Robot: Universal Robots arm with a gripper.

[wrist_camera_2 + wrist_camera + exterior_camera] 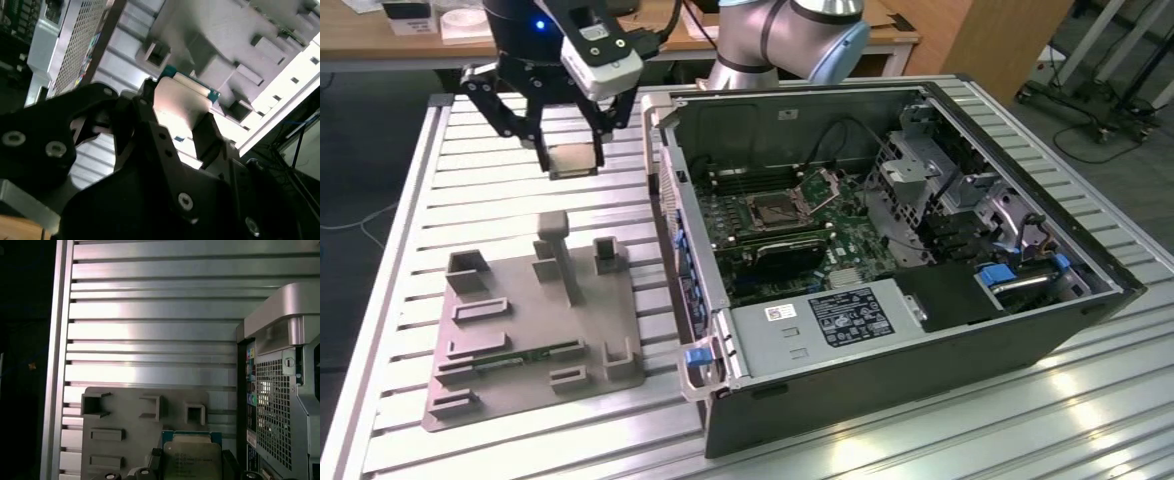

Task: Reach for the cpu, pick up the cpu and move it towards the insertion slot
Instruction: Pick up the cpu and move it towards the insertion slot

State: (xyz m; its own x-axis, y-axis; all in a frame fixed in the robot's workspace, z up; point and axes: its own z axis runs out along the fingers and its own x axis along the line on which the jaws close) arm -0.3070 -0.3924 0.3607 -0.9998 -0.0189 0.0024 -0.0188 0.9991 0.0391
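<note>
My arm is raised above the bench (414, 200), and my end effector (571, 150) hangs with its black fingers (523, 120) pointing down, well above the ribbed metal surface. It is closed on the cpu (572, 160), which sits between the two fingers at their tips, clear of everything under it.

In the exterior view the cpu is a small flat square, pale and a little shiny, held nearly level. In the second wrist view the cpu (180, 100) shows a smooth bright metal lid with a thin green-blue rim at its far edge, and a dark finger (207, 135) presses on one side of it. In the first wrist view the cpu (192, 457) looks silvery-grey with faint print on it.

Below my end effector lies the grey plastic tray (520, 330), matte, with square recesses and upright posts. The bench is made of long aluminium slats with grooves between them.

The insertion slot (781, 208) is well apart from my end effector, inside the open computer case (921, 370). It is a dark square with a silvery frame, and its plate (825, 185) stands tilted up, with green circuit board around it.
</note>
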